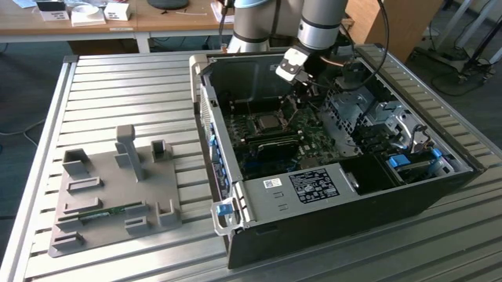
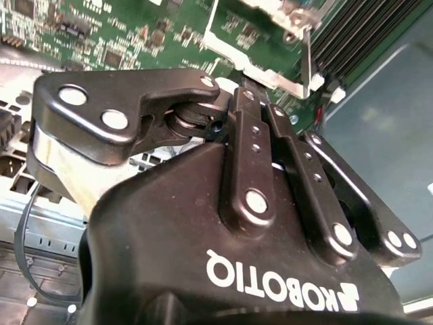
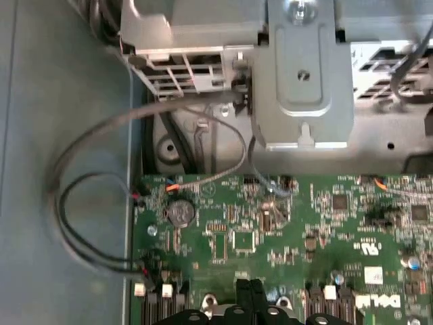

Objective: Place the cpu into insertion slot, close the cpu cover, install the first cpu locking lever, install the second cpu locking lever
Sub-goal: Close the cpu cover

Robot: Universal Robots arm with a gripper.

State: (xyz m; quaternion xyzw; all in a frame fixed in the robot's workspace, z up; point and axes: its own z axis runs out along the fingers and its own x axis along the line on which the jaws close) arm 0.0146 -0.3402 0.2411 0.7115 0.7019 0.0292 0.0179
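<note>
The tool is hanging clenched inside the open computer case. Its two fingers are lying together with nothing showing between them (no part is being carried, as far as can be seen). In the second wrist view its tip is pointing toward a thin silvery frame, judged to be the cpu cover, near but apart. A slim metal bar beside the frame is judged to be a locking lever.

In the exterior view the cpu is showing as a small grey square sitting in the insertion slot, with the tool standing above it, toward the exterior view's right. Whether the cover is lying flat over the chip cannot be told.

The chip is judged light, stiff and fragile, with a smooth top apt to slip; it is best taken by two opposite edges. The cover is judged to be thin sheet metal, best pressed at its free edge. The lever is judged springy, best caught near its bent end.

Loose cables are looping beside the green motherboard, and the case is resting on a slatted worktop.
</note>
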